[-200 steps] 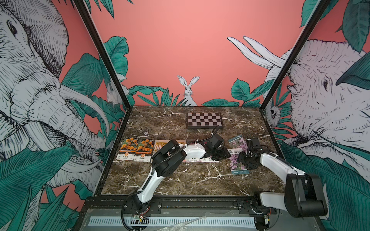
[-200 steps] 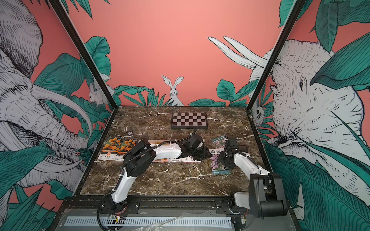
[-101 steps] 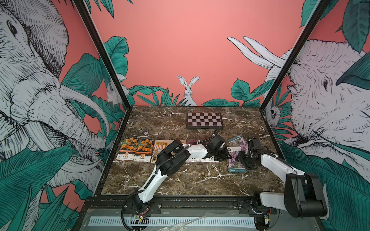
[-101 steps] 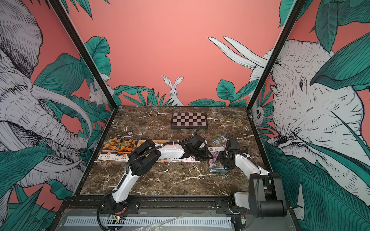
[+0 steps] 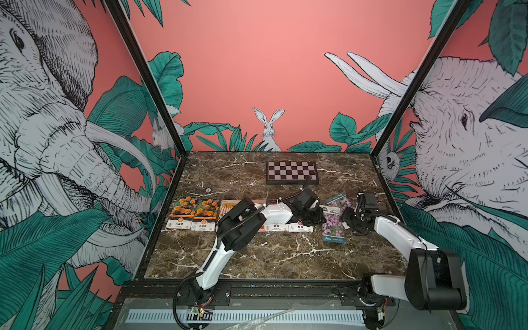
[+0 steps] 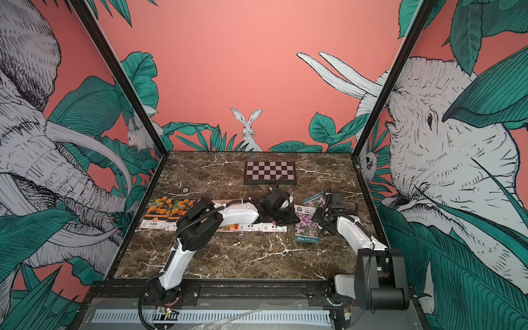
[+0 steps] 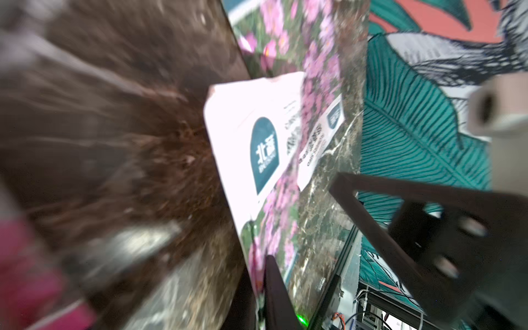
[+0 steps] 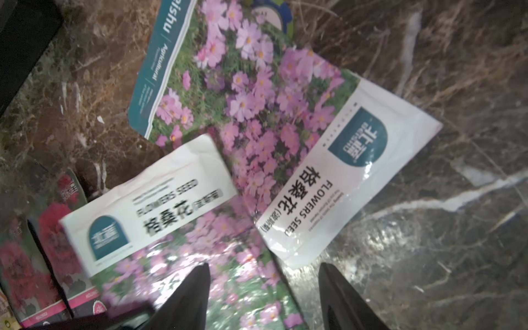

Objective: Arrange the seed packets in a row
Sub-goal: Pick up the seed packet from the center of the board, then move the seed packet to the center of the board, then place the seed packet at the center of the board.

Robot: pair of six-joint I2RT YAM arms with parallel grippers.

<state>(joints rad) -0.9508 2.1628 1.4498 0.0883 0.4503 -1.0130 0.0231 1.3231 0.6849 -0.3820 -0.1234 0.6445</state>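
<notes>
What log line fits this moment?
left pincer: shut on front lilac packet | rear lilac packet: askew, partly under it | right pincer: open above both

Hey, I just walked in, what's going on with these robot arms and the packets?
Two arms are lining up seed packets on the marble table. The marigold packets, striped packets and magenta packets already lie side by side. The left gripper is shut, apparently on the edge of the front lilac packet, which lies crooked over the rear lilac packet. The right gripper hovers open beside them.

Two marigold packets (image 5: 183, 213) lie side by side leftmost; two lilac packets (image 5: 333, 228) overlap at the row's right.
</notes>
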